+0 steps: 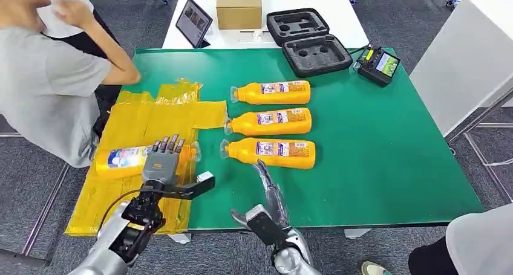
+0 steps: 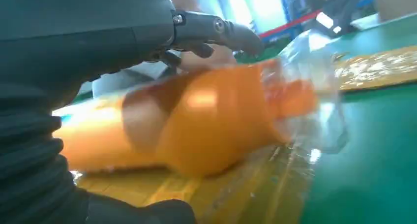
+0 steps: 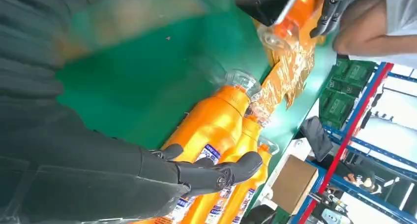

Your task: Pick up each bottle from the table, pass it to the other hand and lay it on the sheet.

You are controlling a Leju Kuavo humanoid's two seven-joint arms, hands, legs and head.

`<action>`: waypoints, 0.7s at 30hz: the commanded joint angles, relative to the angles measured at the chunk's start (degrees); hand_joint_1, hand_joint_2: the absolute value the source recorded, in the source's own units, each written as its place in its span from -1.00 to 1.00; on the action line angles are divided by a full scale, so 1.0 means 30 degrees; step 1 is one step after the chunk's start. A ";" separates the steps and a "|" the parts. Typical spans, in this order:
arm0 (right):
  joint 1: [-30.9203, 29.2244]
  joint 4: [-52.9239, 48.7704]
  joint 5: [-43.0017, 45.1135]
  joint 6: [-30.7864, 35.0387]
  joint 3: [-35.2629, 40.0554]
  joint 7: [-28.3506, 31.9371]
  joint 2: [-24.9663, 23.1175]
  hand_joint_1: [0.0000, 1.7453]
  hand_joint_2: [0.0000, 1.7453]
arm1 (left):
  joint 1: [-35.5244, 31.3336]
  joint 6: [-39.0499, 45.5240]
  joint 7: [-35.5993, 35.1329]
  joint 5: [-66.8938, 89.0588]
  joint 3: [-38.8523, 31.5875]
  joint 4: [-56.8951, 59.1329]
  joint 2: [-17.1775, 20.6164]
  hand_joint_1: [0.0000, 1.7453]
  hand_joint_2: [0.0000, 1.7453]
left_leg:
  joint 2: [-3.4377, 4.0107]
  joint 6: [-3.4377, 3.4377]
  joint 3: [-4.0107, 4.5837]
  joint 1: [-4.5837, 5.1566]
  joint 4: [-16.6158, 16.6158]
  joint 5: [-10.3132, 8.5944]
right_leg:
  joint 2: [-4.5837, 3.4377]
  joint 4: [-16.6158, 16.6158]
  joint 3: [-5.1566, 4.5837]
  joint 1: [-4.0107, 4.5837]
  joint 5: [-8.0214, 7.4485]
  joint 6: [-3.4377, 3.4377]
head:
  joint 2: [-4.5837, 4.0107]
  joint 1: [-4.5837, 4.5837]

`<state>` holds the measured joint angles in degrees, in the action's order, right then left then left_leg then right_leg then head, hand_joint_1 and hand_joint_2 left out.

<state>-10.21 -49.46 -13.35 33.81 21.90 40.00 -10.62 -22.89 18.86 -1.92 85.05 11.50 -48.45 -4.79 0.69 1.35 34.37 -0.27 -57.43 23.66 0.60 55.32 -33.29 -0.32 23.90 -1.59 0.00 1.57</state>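
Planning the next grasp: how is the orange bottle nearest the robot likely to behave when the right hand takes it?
The nearest bottle lies on its side on the smooth green table, so a nudge may well roll it. Its glossy body looks rather slippery under the fingers. It appears full, so probably heavy for its size; the right hand, open beside it, likely needs a firm mid-body grip.
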 commanded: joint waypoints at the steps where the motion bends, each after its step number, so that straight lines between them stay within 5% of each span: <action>1: 0.0094 -0.0205 0.0066 0.0016 -0.0307 0.0001 0.0152 -1.00 1.00 | 0.0682 -0.0334 -0.0184 -0.0119 0.1121 -0.1321 0.0764 -1.00 1.00 | -0.0008 -0.0022 -0.0035 -0.0004 0.0015 0.0016 | -0.0020 -0.0007 0.0028 0.0003 0.0016 0.0014 | 0.0000 -0.0007; 21: 0.0193 -0.0310 0.0140 0.0124 -0.0311 0.0001 0.0282 -1.00 1.00 | 0.0951 -0.0498 -0.0403 -0.0096 0.1318 -0.1720 0.0901 -1.00 1.00 | -0.0009 -0.0015 0.0026 0.0001 0.0010 0.0008 | -0.0009 -0.0006 -0.0031 0.0007 0.0010 0.0007 | 0.0000 0.0000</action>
<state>-8.99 -50.53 -13.20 33.92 21.90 40.00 -10.25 -19.06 17.88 -2.91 84.85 14.08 -54.75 -3.43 0.70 1.35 34.52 -0.27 -57.43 23.66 0.60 55.32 -33.45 -0.29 23.90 -1.58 0.00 1.57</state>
